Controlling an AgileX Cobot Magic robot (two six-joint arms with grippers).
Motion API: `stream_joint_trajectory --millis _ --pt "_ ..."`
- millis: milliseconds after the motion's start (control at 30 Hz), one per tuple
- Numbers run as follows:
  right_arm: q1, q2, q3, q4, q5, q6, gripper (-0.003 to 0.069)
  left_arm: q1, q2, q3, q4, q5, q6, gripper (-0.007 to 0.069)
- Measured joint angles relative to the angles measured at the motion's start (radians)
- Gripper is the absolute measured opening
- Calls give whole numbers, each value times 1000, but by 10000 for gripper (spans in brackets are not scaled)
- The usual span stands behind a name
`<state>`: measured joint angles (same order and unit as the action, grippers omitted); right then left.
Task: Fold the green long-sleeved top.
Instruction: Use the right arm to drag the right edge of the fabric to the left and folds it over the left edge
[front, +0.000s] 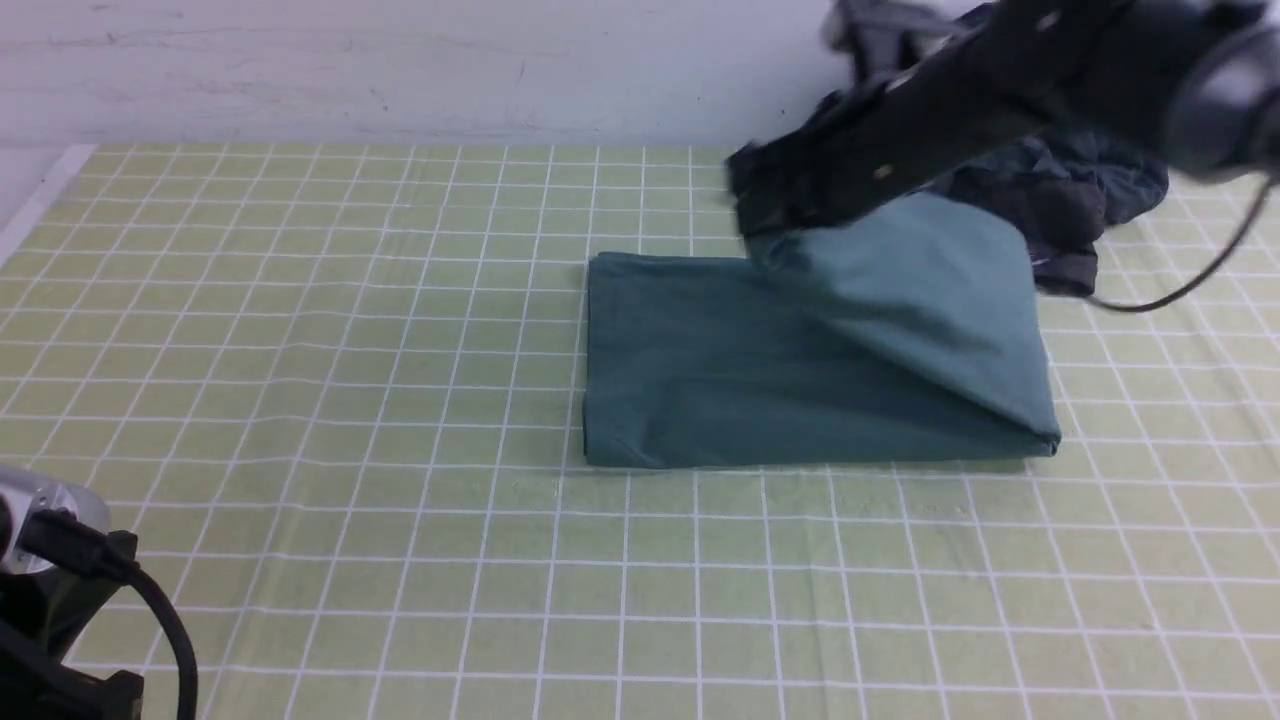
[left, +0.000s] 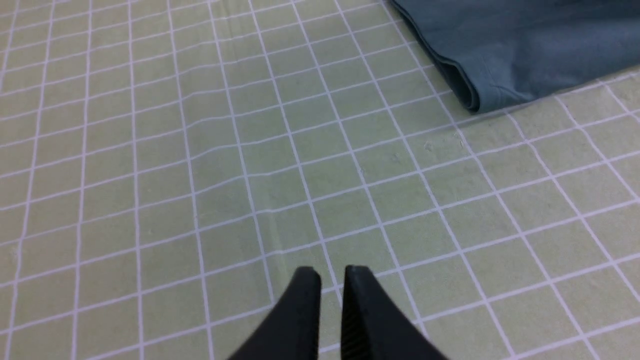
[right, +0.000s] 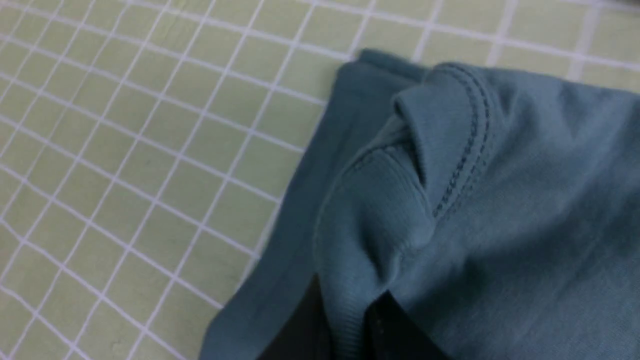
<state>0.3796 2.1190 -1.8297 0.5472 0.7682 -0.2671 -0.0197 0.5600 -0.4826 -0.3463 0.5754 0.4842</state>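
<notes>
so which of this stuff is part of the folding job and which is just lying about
In the job:
green long-sleeved top, partly folded on the checked mat
right arm, jaws shut on the top's ribbed edge

Lying about:
heap of dark grey clothes behind the top
left arm, off to the near side, jaws empty

Gridded table (front: 300, 400) bears green top (front: 750, 380) (partly folded) and dark clothes (front: 1070, 200).

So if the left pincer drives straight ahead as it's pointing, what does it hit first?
Probably the pale green white-gridded table cloth; the left pincer angles down at it. The folded teal-green cotton top lies off that line.
</notes>
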Motion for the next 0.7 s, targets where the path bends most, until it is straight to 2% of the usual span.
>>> stream_joint_trajectory --millis 67,200,400,567,700 --pt "49 48 0 3 -54 -22 60 0 0 0 0 0 0 58" --pt "108 90 0 5 -129 -67 174 0 0 0 0 0 0 58" --pt "104 71 -60 -42 -106 -99 366 0 0 0 0 -1 0 58" --pt "80 67 -85 -123 -16 -99 397 0 0 0 0 -3 1 58" --pt "75 111 -89 -124 24 -88 349 0 0 0 0 -4 1 58"
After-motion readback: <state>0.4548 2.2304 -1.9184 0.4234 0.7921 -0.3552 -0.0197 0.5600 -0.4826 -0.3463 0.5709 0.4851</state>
